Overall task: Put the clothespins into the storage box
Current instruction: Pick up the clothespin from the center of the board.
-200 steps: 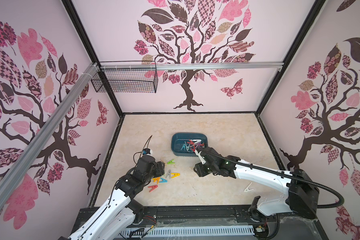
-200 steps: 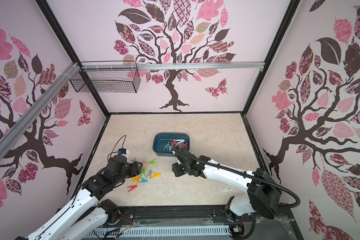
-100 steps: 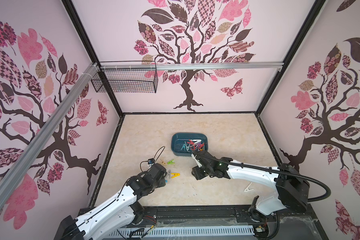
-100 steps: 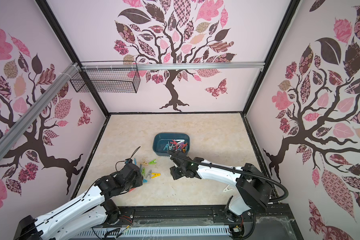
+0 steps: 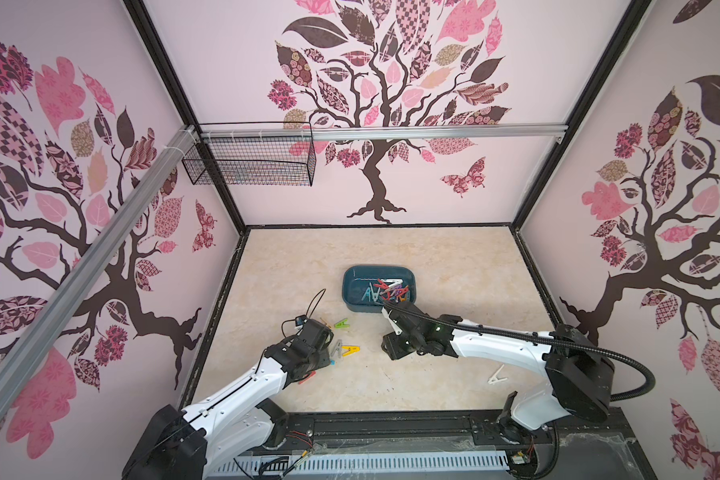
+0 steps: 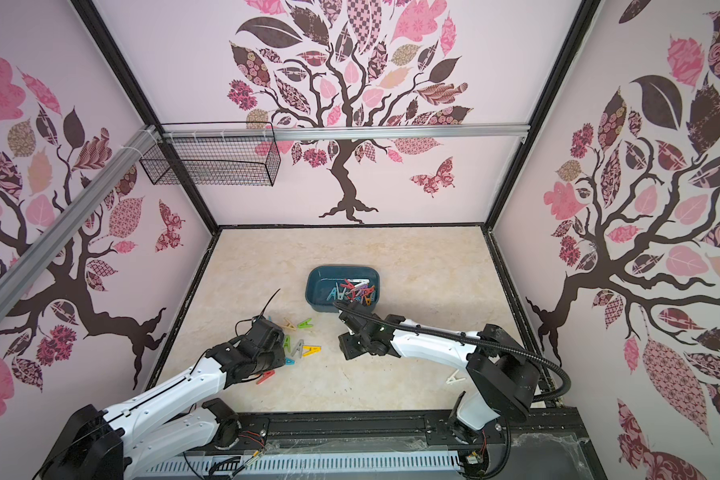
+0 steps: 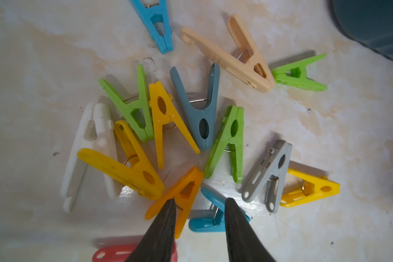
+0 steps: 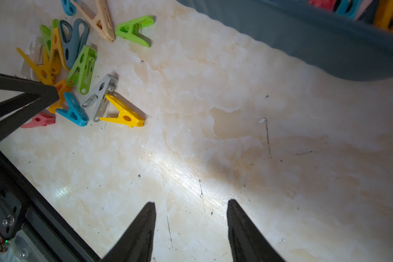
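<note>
Several loose clothespins (image 5: 344, 349) (image 6: 304, 347) lie in a heap left of the table's centre. My left gripper (image 7: 199, 199) is down on the near edge of that heap. Its jaws stand partly open, straddling an orange clothespin (image 7: 182, 195) and a sky-blue clothespin (image 7: 204, 223); a red clothespin (image 7: 114, 254) lies under the left finger. The dark teal storage box (image 5: 352, 286) (image 6: 319, 282) holds several clothespins at its right end. My right gripper (image 8: 191, 202) hovers open and empty over bare table in front of the box (image 8: 304, 40).
A lone white clothespin (image 5: 496, 377) (image 6: 456, 378) lies near the front right, beside the right arm's base. A black wire-mesh basket (image 5: 250, 166) hangs on the back rail at the left. Patterned walls close in the table on three sides.
My left arm has dropped onto the heap and its jaws have narrowed. My right arm has dipped slightly in front of the box.
</note>
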Controlling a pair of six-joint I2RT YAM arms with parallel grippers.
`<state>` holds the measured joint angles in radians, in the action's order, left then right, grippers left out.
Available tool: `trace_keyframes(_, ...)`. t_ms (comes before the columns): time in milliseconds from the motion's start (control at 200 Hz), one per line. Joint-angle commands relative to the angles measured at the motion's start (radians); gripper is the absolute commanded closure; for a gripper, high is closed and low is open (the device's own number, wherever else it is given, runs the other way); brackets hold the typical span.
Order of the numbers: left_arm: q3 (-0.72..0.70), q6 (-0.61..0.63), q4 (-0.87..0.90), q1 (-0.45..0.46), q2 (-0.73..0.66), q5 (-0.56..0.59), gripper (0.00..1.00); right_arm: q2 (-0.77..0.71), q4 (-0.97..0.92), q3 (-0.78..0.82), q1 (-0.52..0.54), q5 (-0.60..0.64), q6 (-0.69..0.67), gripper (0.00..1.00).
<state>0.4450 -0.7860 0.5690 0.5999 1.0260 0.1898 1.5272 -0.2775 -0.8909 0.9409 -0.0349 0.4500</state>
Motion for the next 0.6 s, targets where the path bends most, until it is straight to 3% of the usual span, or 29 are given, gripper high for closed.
trace_keyframes(0, -0.004, 0.022, -0.02, -0.005, 0.034, -0.015, 0.63, 0.029, 0.003, -0.026, 0.002, -0.011, 0.015, 0.46)
trace_keyframes(370, 0.038, 0.01, 0.019, -0.007, 0.132, -0.005, 0.65, 0.019, 0.004, -0.026, 0.001, -0.003, 0.018, 0.46)
trace_keyframes(595, 0.04, 0.007, -0.018, -0.012, 0.192, -0.063, 0.78, 0.007, 0.01, -0.018, 0.002, 0.007, 0.021, 0.46)
